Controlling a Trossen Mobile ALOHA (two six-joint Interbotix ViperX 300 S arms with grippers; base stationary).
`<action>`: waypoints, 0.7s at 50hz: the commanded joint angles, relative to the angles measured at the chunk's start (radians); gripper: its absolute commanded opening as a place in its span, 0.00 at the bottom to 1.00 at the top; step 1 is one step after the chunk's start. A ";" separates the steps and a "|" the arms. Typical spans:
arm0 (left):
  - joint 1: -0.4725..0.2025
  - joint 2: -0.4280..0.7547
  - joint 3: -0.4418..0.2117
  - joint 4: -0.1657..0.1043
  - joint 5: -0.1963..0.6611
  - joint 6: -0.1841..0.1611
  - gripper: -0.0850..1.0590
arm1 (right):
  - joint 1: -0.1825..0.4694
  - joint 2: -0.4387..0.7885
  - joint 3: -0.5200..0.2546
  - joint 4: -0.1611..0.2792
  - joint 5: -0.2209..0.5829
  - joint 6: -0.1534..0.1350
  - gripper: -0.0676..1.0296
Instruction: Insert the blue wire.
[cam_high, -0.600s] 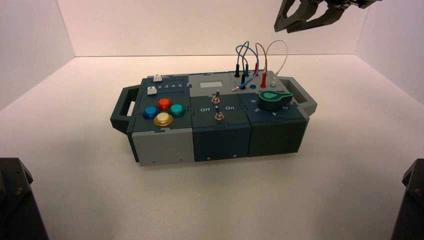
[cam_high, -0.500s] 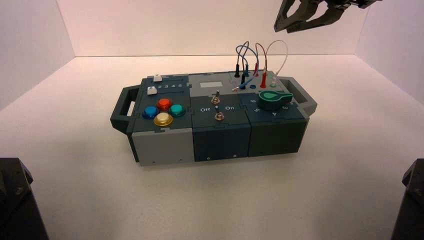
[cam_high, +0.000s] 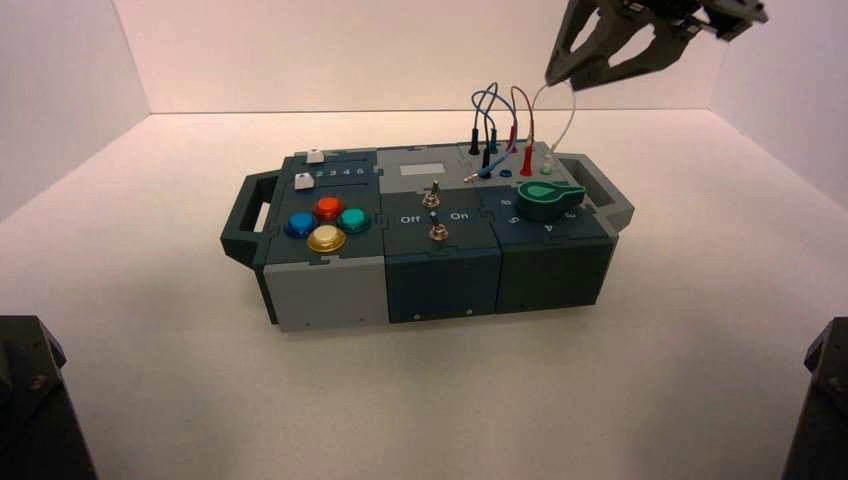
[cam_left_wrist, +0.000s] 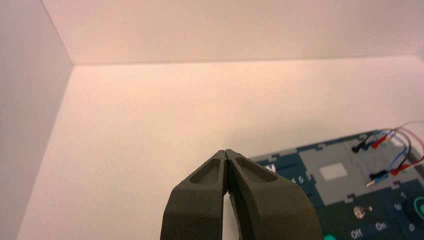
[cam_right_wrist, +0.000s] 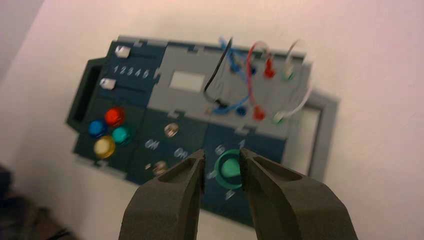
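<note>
Blue wire (cam_high: 515, 125) looks half inserted. Nearer than the green knob (cam_high: 548, 200), well left, the left hand (cam_left_wrist: 226, 151) idles, pressed together. Beyond the knob, leftward, lies the loose plug (cam_high: 482, 175), outside the blue socket (cam_high: 506, 174); farther, the other end is plugged. Beyond and above, the right hand (cam_right_wrist: 221, 152) is spread, empty.

Blue wire (cam_high: 516, 110) looping beside a red one (cam_high: 532, 110) and a white one (cam_high: 573, 120); buttons (cam_high: 328, 225) glowing red, blue, green and yellow; green knob (cam_high: 545, 198), white sliders (cam_high: 304, 181)!
</note>
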 joint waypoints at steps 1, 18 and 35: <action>-0.026 0.038 -0.026 0.000 0.003 0.003 0.05 | 0.005 0.018 -0.038 0.086 0.032 -0.006 0.41; -0.146 0.152 -0.066 0.000 0.032 0.003 0.05 | 0.005 0.204 -0.094 0.256 0.031 -0.008 0.41; -0.149 0.133 -0.067 0.000 0.034 0.006 0.05 | 0.005 0.327 -0.110 0.321 -0.015 -0.009 0.41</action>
